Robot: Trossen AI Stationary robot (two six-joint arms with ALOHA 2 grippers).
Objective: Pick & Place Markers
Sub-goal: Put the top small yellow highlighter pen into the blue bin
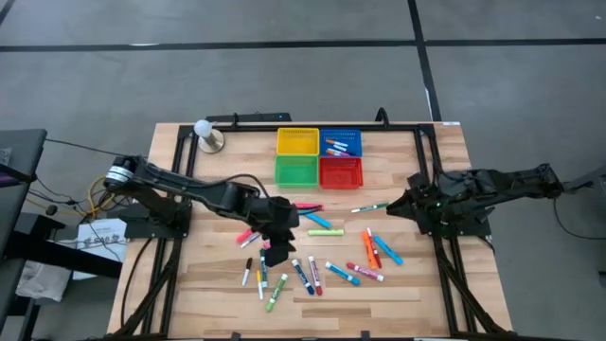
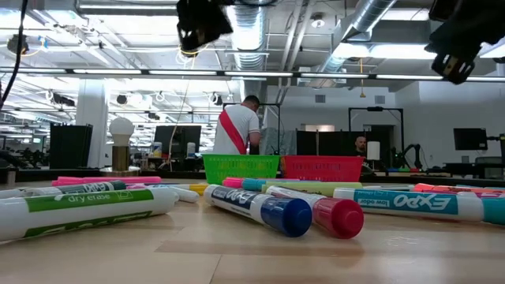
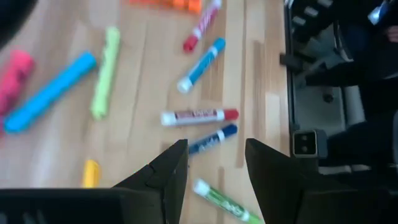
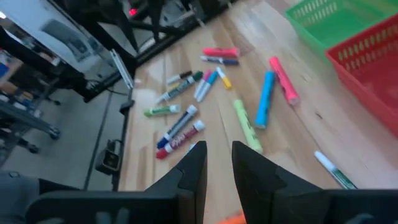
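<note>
Left gripper (image 1: 277,230): we hover, fingers apart, empty.
Risk: crowded markers (image 1: 312,270); we may nudge neighbours.

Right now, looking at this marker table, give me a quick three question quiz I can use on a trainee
1. True or false: the blue basket already holds markers.
2. Which gripper hangs over the scattered markers? A) left gripper B) right gripper
3. Fill in: directly in front of the yellow basket sits the ____ basket.

Key: 1 true. 2 A; its fingers are open and empty in the left wrist view, while the right gripper waits at the table's right edge. 3 green.
</note>
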